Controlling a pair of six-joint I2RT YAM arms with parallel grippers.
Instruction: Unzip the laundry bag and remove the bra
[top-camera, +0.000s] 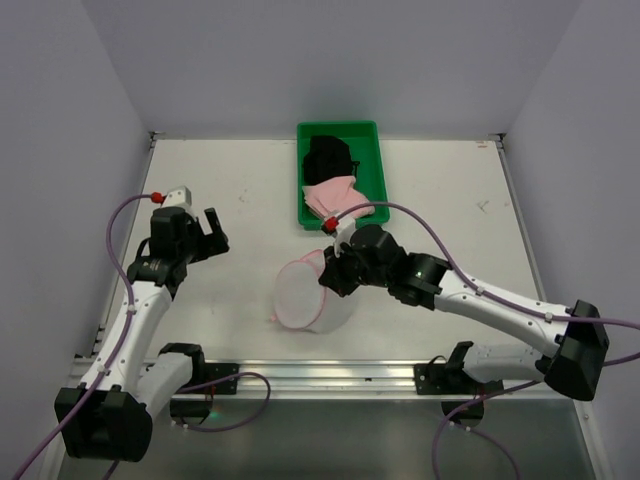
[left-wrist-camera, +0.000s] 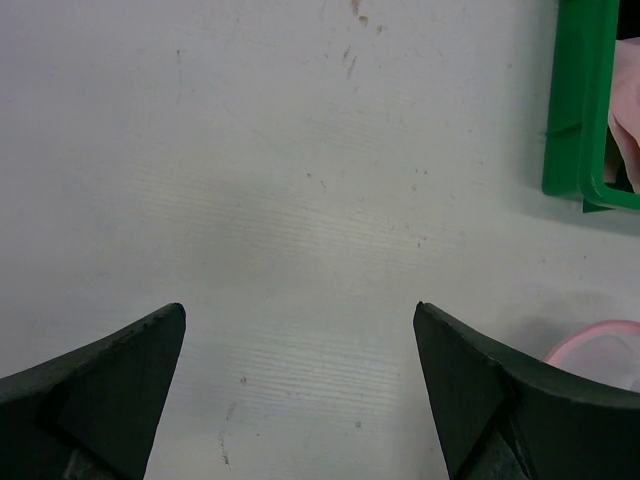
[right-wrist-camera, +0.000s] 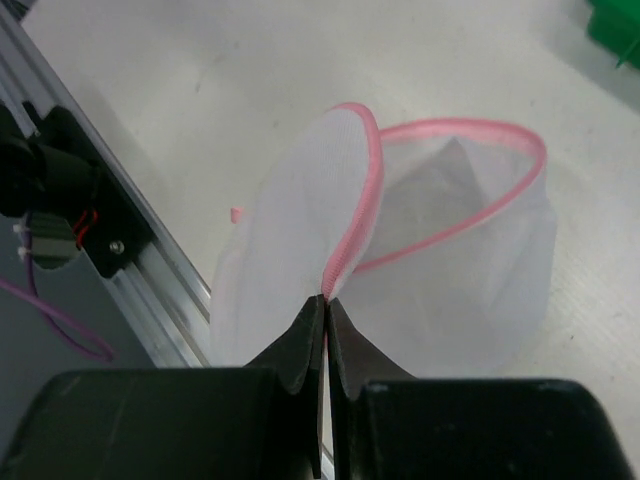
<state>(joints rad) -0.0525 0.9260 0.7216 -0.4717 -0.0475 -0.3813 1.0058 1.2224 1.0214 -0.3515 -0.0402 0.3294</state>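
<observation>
The laundry bag, white mesh with pink trim, stands open on the table near the front rail. My right gripper is shut on the pink zipper edge of its round flap, fingertips pinched together in the right wrist view. The bag's inside looks empty. A pink garment and a black garment lie in the green tray; I cannot tell which is the bra. My left gripper is open and empty over bare table, left of the bag.
The green tray stands at the back centre, its corner in the left wrist view. The bag's pink rim shows at that view's lower right. The metal front rail runs close beside the bag.
</observation>
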